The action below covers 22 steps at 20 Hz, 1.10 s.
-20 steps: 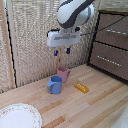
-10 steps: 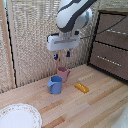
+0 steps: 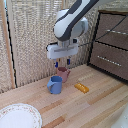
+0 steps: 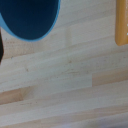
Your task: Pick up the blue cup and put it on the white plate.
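Risk lies in the crowding: tool [image 3: 62,63], fingers parted and holding nothing, hangs above pink cup [image 3: 63,74] touching blue cup [image 3: 55,84], inviting a mistaken grasp.

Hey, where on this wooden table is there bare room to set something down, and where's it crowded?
Bare wood lies between the white plate and the blue cup, and toward the exterior view's right past the orange object. It is crowded where the blue cup and pink cup stand close together under the gripper.
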{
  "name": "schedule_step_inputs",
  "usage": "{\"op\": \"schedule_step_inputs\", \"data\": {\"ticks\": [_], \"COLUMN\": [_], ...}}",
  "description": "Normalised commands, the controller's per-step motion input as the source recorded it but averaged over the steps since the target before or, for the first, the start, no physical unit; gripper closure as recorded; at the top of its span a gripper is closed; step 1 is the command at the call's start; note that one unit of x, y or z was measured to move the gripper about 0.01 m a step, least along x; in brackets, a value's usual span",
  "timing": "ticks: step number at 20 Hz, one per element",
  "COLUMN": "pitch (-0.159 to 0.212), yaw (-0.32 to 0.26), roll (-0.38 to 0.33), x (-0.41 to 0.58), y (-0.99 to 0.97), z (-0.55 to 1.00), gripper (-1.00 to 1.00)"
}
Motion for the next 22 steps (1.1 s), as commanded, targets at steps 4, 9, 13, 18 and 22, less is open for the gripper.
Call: {"op": "schedule_step_inputs", "data": {"ticks": [4,9,13,18,22], "pitch": [0.0,0.028,0.029,0.013,0.018], "yaw": [0.008,0.006,0.0,0.007,0.0], "roll": [0.0,-0.008,-0.035,-0.077,-0.041], "x": [0.021,0.015,0.002,0.074,0.016], "y": [0.0,0.0,0.0,0.05,0.07], "z": [-0.39,-0.41,-0.35,-0.23,-0.11], "gripper": [-1.0,-1.0,-1.0,1.0,1.0]}}
